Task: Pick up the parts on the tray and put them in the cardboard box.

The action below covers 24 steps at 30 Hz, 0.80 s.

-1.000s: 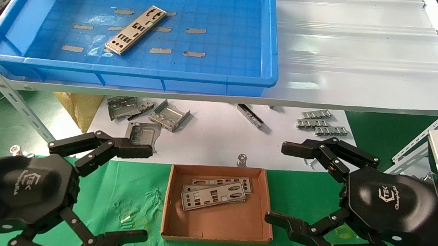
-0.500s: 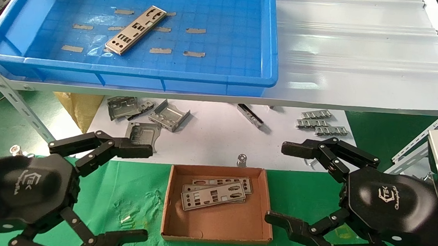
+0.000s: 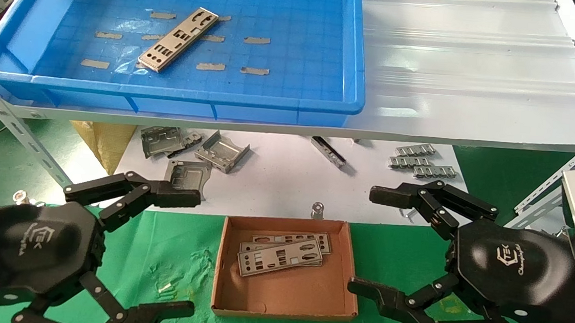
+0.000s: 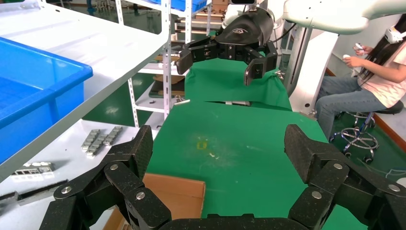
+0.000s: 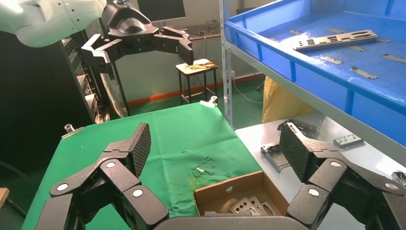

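The left gripper (image 3: pixel 177 253) hangs with its fingers spread wide and nothing between them, over the green cloth (image 3: pixel 167 255) just left of the box (image 3: pixel 284 295). The right gripper (image 3: pixel 371 240) mirrors it on the box's other side, fingers likewise wide apart and empty. The box sits between the two grippers and holds a small stack of plates (image 3: pixel 280 256). Up and ahead of the left gripper, on the shelf (image 3: pixel 478 84), one plate (image 3: pixel 178 39) lies at a slant on the floor of the tray (image 3: pixel 358 59). Brackets (image 3: pixel 221 151) lie on the white sheet (image 3: pixel 275 181) just beyond both grippers.
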Available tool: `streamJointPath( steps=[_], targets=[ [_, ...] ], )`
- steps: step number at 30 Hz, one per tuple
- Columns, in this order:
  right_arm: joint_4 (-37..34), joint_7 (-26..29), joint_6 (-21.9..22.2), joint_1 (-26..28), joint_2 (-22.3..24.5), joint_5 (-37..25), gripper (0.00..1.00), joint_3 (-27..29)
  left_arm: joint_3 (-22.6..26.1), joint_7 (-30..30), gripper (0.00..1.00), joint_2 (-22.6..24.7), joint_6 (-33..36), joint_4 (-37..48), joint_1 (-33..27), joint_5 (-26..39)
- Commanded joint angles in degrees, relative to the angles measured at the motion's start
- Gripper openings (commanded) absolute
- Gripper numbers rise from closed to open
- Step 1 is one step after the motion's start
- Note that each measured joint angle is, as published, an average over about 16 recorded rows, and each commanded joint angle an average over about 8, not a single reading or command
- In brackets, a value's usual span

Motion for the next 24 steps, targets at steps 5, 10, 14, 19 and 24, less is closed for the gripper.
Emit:
streamJointPath(
  steps=[5, 10, 14, 19, 24],
  targets=[
    [0.0, 0.0, 0.0, 0.0, 0.0, 0.0, 1.00, 0.0, 0.0, 0.0, 1.00, 0.0, 0.0, 0.0, 0.0, 0.0],
    [0.0, 0.0, 0.0, 0.0, 0.0, 0.0, 1.00, 0.0, 0.0, 0.0, 1.00, 0.0, 0.0, 0.0, 0.0, 0.0],
    [0.0, 0.0, 0.0, 0.0, 0.0, 0.0, 1.00, 0.0, 0.0, 0.0, 1.00, 0.0, 0.0, 0.0, 0.0, 0.0],
    [0.0, 0.0, 0.0, 0.0, 0.0, 0.0, 1.00, 0.0, 0.0, 0.0, 1.00, 0.0, 0.0, 0.0, 0.0, 0.0],
    [0.0, 0.0, 0.0, 0.0, 0.0, 0.0, 1.00, 0.0, 0.0, 0.0, 1.00, 0.0, 0.0, 0.0, 0.0, 0.0]
  ],
)
